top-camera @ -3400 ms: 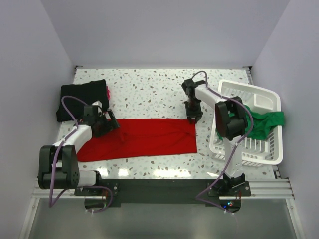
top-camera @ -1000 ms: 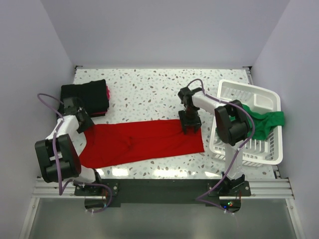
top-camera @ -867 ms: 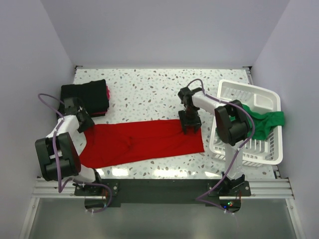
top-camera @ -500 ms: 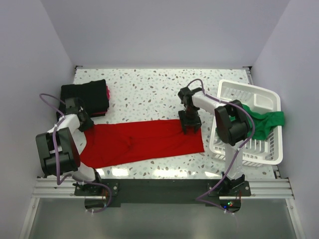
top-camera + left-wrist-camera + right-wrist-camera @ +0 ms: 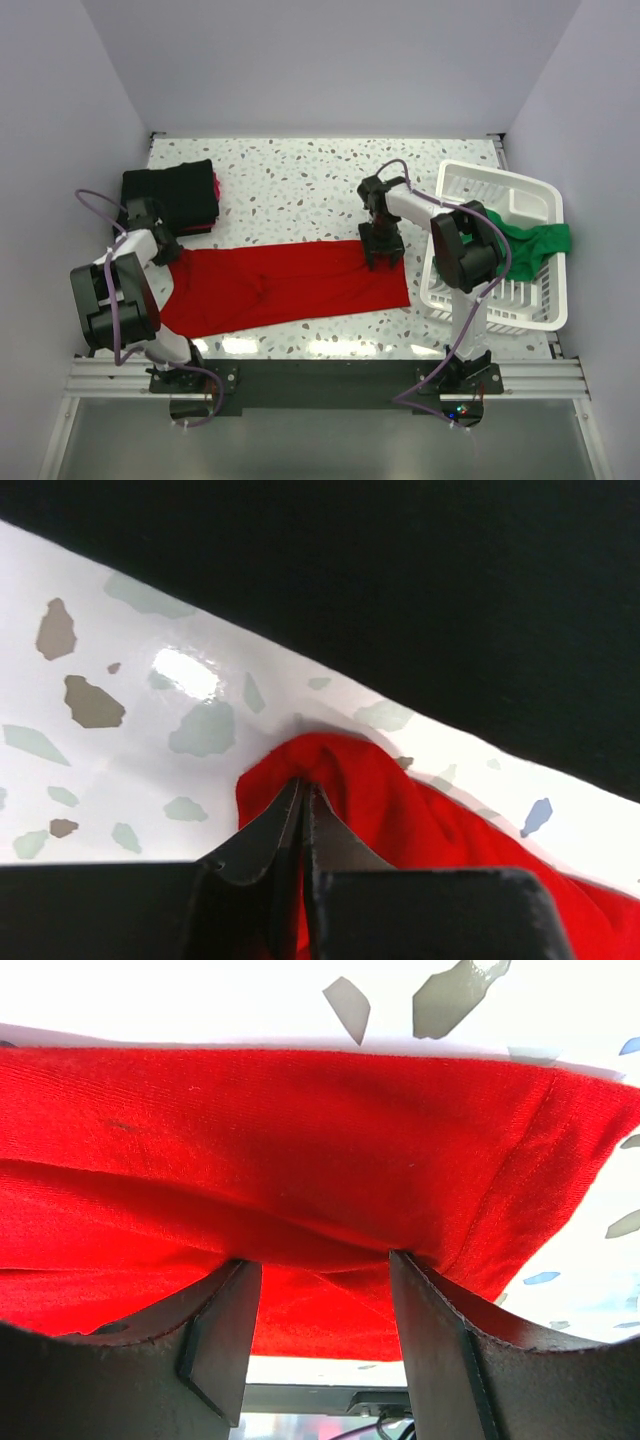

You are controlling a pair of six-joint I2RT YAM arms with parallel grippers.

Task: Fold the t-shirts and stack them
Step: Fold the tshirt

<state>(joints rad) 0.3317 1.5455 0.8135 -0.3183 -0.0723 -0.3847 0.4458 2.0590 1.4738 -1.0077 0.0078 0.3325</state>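
Note:
A red t-shirt [image 5: 290, 285] lies folded into a long strip across the near half of the table. My left gripper [image 5: 163, 250] is at its far left corner, and in the left wrist view the left gripper [image 5: 303, 788] is shut on a pinch of the red t-shirt [image 5: 400, 810]. My right gripper [image 5: 383, 258] stands open at the strip's far right, tips pressed down on the red t-shirt [image 5: 320, 1140]. A folded black t-shirt [image 5: 170, 195] lies at the far left. A green t-shirt [image 5: 535, 245] hangs over the basket.
The white slatted basket [image 5: 497, 173] stands at the right edge of the table, close to my right arm. A pink-red edge [image 5: 215, 188] shows beside the black t-shirt. In the left wrist view the black t-shirt [image 5: 400, 580] lies just beyond the left gripper.
My left gripper has closed on the red t-shirt's far left corner. The right gripper has moved a little and opened wider on the cloth. Well before that, both arms shifted the strip to the right.

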